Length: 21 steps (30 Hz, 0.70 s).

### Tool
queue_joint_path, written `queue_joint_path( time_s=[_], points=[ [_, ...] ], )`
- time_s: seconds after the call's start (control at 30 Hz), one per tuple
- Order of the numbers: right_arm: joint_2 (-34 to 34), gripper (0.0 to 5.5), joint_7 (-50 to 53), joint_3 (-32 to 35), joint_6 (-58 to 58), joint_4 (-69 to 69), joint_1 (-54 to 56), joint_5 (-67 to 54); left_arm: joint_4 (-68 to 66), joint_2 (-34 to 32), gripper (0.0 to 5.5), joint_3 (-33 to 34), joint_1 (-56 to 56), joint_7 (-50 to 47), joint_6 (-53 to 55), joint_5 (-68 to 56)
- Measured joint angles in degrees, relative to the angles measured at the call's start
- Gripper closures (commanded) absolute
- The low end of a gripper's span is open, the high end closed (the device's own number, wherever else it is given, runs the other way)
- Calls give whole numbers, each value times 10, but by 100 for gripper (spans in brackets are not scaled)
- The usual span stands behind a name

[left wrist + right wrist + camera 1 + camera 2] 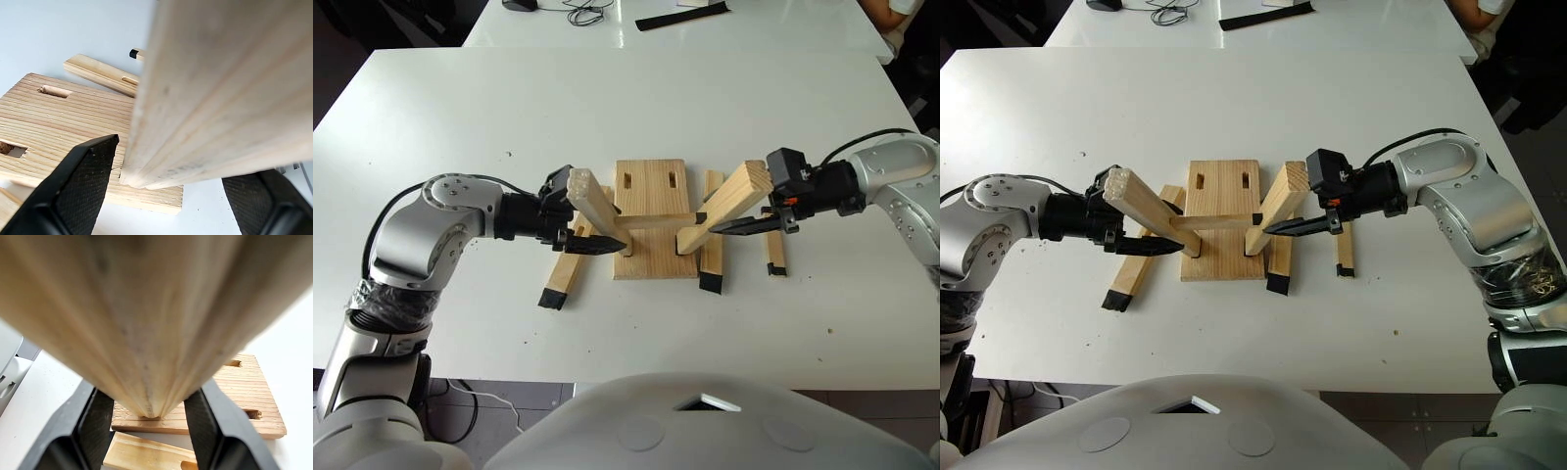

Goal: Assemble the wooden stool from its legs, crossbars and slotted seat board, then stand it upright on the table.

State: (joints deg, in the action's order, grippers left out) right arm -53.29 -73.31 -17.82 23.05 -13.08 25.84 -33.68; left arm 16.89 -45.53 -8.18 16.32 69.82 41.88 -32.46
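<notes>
left pincer (pixel 605 245) is pinching the left leg (pixel 592 201), right pincer (pixel 734 225) is pinching the right leg (pixel 736 199); both legs tilt outward, joined low down by a crossbar (pixel 656 221) right over the seat board (pixel 651 181); board lies flat mid-way on the table (pixel 607 108), well apart from every edge; loose legs (pixel 563 276) lie just beside it on both sides

Seat board (pixel 651 186) on table (pixel 607 98); joined legs (pixel 595 209) (crossbar (pixel 656 221) between) above; spares (pixel 563 274) flanking.
</notes>
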Motion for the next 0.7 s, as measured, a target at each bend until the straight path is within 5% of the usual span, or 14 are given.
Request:
queue_joint_path(
  time_s=[0.4,0.7],
  points=[
    [-22,346,39,6,7,-40,-33,-17,40,-4,197,10,-25,-41,-14,22],
    [-12,346,93,-2,10,-119,-71,-12,-17,-56,197,-43,-107,22,-225,143]
  ],
)
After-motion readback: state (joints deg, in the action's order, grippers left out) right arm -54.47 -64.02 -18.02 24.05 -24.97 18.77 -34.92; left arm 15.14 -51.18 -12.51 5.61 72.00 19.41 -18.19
